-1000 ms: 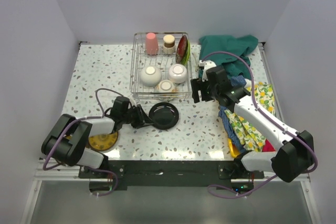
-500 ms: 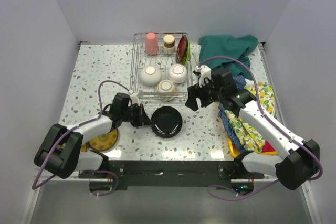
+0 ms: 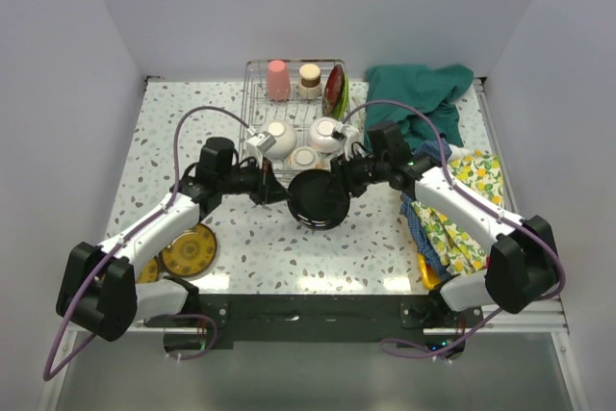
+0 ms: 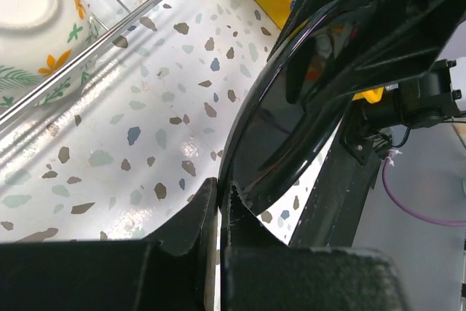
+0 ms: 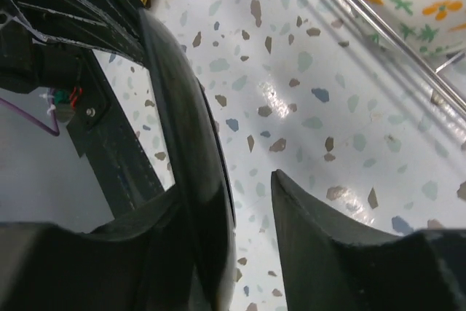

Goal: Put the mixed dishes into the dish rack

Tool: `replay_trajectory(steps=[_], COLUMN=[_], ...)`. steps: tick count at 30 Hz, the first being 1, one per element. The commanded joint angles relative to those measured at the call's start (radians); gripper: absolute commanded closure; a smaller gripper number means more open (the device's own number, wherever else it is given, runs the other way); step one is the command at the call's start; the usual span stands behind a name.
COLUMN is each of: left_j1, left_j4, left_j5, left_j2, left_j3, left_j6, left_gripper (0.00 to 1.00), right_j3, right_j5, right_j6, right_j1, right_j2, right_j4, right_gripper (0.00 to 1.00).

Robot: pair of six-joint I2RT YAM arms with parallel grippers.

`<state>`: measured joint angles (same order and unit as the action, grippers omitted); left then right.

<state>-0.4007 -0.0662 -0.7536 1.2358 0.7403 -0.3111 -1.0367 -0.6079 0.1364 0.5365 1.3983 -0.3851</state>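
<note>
The black plate (image 3: 320, 201) hangs tilted on edge just in front of the dish rack (image 3: 252, 93). My left gripper (image 3: 282, 190) is shut on its left rim; in the left wrist view the gripper (image 4: 220, 189) pinches the plate (image 4: 291, 121). My right gripper (image 3: 339, 178) straddles the right rim. Its jaws (image 5: 229, 194) stand open, with a gap between one finger (image 5: 328, 253) and the plate (image 5: 196, 180). The rack holds a pink cup (image 3: 278, 79), a red floral plate (image 3: 334, 91) and white bowls (image 3: 277, 139). A brown-gold plate (image 3: 189, 250) lies on the table at the left.
A teal cloth (image 3: 419, 89) lies at the back right. A yellow-patterned cloth (image 3: 464, 233) and a blue cloth (image 3: 421, 211) cover a yellow tray (image 3: 427, 272) on the right. A floral bowl (image 4: 36, 34) sits at the middle of the rack's near edge.
The left gripper shut on the black plate, lifted it off the table and carried it toward the rack, tipping it on edge. The right gripper moved left onto the plate's rim, jaws narrowing.
</note>
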Motion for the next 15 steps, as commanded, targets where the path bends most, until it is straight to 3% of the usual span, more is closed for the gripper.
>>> replay_trajectory(steps=[1, 3, 4, 7, 11, 13, 15], left_j1=[-0.003, -0.001, 0.000, 0.071, 0.227, 0.298, 0.332], left_j4=[0.008, -0.007, -0.015, -0.060, -0.090, -0.058, -0.037], left_j5=[-0.029, 0.032, 0.068, 0.180, 0.336, 0.404, 0.509], left_j2=[-0.007, -0.002, -0.001, -0.002, 0.017, 0.042, 0.065], left_j3=[0.051, 0.047, 0.050, 0.100, 0.261, 0.327, 0.353], left_j6=[0.035, 0.027, 0.023, 0.029, 0.055, 0.088, 0.125], left_gripper=[1.00, 1.00, 0.88, 0.70, 0.58, 0.57, 0.67], right_j3=[-0.086, -0.123, -0.137, -0.213, -0.354, -0.431, -0.480], right_j5=[-0.062, -0.056, -0.020, 0.069, 0.339, 0.394, 0.534], right_j6=[0.060, 0.077, 0.083, 0.104, 0.095, 0.088, 0.104], right_j1=[0.000, 0.002, 0.000, 0.000, 0.000, 0.000, -0.001], right_j2=[0.017, 0.022, 0.024, 0.028, 0.057, 0.086, 0.126], right_j4=[0.095, 0.097, 0.091, 0.042, 0.014, 0.012, 0.011], right_gripper=[0.77, 0.94, 1.00, 1.00, 1.00, 1.00, 1.00])
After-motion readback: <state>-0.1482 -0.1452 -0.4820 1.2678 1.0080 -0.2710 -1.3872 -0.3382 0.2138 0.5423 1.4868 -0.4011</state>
